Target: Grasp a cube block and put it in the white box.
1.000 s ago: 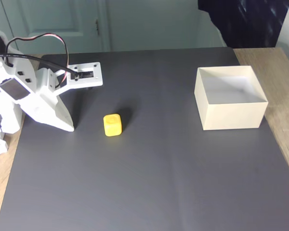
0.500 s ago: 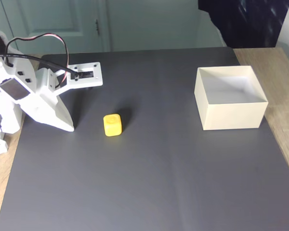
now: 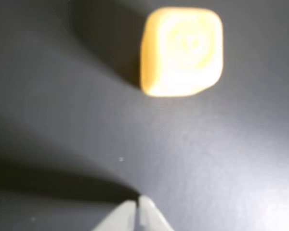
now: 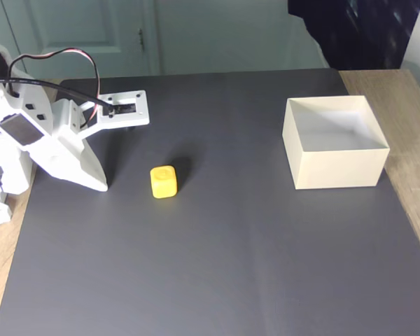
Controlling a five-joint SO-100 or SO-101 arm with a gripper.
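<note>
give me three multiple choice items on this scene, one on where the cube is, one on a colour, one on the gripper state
1. In the fixed view, the yellow cube block sits
A. inside the white box
B. on the dark mat, left of the box
C. between the fingers

2. The mat is
A. dark grey
B. red
C. green

3. The gripper is
A. shut, holding nothing
B. shut on the cube
C. wide open

Answers: 1 B, the cube lies on the mat well left of the white box; 2 A, the mat looks dark grey; 3 A, the wrist view shows the fingertips together, the cube apart from them.
</note>
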